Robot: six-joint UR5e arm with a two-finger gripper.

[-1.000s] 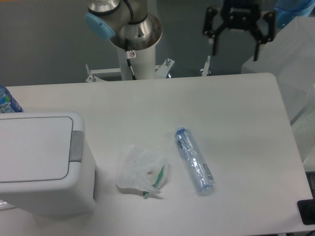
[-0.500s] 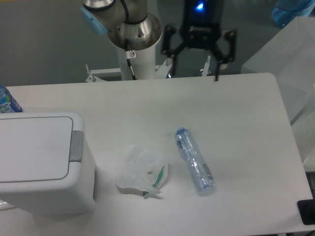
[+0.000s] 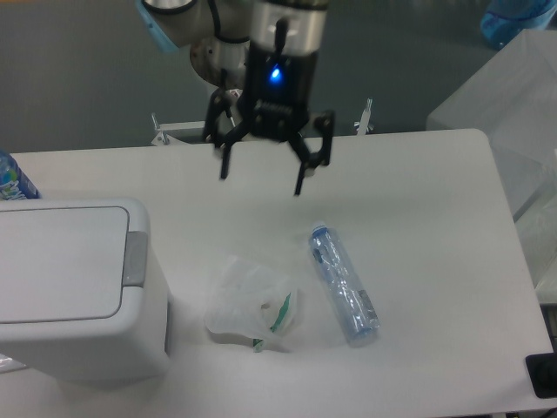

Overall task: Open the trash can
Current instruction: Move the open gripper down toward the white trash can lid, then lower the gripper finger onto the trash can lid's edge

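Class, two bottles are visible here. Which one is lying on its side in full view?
The clear plastic bottle right of the plastic bag; the other, blue-labelled bottle only peeks out behind the trash can.

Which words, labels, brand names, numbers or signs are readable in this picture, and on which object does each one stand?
No text can be read here.
Small sticker on the robot's base column: a red mark, too small to read.
Blue bottle label at the left edge: print too blurred to read.
Clear plastic bottle on the table: no legible label.
Plastic bag: green marks, unreadable.
Trash can and gripper: no lettering visible.
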